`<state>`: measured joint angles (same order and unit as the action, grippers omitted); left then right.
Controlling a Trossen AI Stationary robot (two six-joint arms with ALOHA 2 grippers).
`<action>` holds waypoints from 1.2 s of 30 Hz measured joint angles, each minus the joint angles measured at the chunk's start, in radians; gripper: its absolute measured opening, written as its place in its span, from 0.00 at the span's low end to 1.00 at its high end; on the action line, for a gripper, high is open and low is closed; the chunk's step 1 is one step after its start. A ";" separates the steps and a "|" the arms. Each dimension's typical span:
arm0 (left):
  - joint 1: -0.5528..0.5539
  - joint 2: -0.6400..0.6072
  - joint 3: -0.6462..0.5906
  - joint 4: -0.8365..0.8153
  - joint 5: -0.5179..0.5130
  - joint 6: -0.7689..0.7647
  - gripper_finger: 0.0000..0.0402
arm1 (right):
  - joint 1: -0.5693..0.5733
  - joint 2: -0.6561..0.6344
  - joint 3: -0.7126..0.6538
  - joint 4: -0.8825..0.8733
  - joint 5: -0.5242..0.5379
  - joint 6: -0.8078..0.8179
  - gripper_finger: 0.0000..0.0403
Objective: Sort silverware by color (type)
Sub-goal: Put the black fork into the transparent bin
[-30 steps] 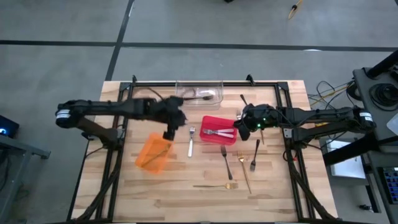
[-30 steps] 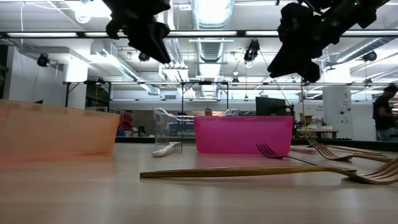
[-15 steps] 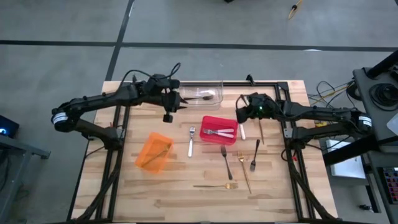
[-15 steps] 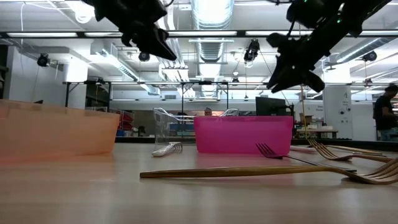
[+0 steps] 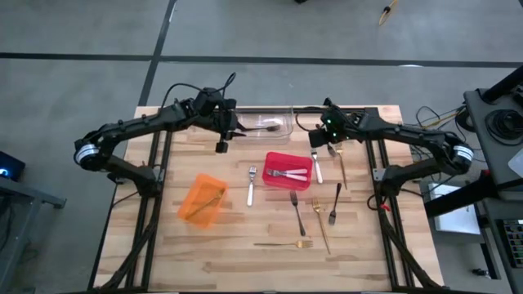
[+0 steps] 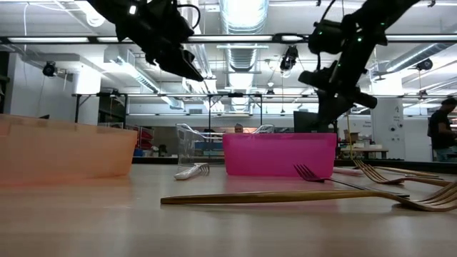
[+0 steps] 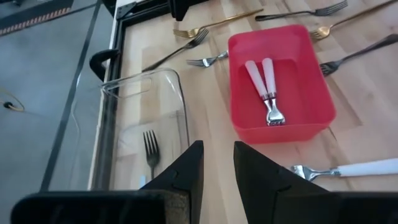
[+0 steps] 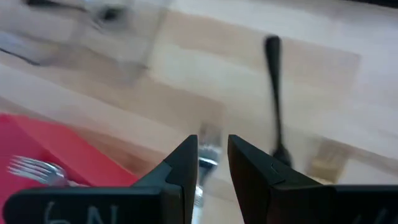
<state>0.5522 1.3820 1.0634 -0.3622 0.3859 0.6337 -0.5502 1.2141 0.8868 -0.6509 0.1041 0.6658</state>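
the left gripper (image 7: 217, 163) hangs over the table's far edge by the clear bin (image 5: 263, 121), fingers slightly parted, empty. the right gripper (image 8: 212, 163) hovers beyond the red bin (image 5: 287, 170), narrowly parted, empty. silverware (image 5: 296, 211) lies loose on the table (image 5: 245, 257); two white-handled forks (image 7: 266, 93) rest in the red bin.

Lighting was even and bright, from overhead; ceiling strip lights (image 6: 243, 14) glared in the low view, leaving both arms as dark silhouettes. Table (image 5: 245, 261) shadows were soft and faint. Right wrist view was heavily motion-blurred, clear bin (image 8: 106, 31) and dark fork (image 8: 275, 93) smeared. Low view had the nearest gold fork (image 6: 285, 196) soft. Left wrist view was sharp.
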 joint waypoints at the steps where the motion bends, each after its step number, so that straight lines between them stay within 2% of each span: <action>1: 0.000 -0.001 0.000 -0.001 0.000 -0.007 0.18 | -0.002 0.017 0.021 -0.038 0.000 -0.012 0.20; 7: 0.000 -0.003 0.000 -0.012 0.000 -0.046 0.18 | -0.002 0.108 0.125 -0.225 -0.001 -0.050 0.20; 12: -0.002 -0.006 0.000 -0.085 0.003 -0.054 0.18 | -0.002 0.163 0.166 -0.403 -0.003 -0.083 0.20; 15: -0.002 -0.009 -0.001 -0.134 0.063 -0.062 0.18 | -0.002 0.168 0.152 -0.463 -0.010 -0.084 0.20; 19: -0.011 -0.022 -0.018 -0.158 0.128 -0.081 0.16 | -0.002 0.138 0.098 -0.476 -0.049 -0.081 0.20; 27: -0.033 -0.086 -0.079 -0.162 0.130 -0.117 0.11 | 0.000 0.059 0.009 -0.465 -0.078 -0.013 0.20; 36: -0.035 -0.159 -0.092 -0.123 0.130 -0.153 0.10 | 0.000 0.035 -0.048 -0.406 -0.086 0.051 0.21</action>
<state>0.5175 1.2226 0.9718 -0.4849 0.5159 0.4803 -0.5507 1.2487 0.8393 -1.0569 0.0181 0.7172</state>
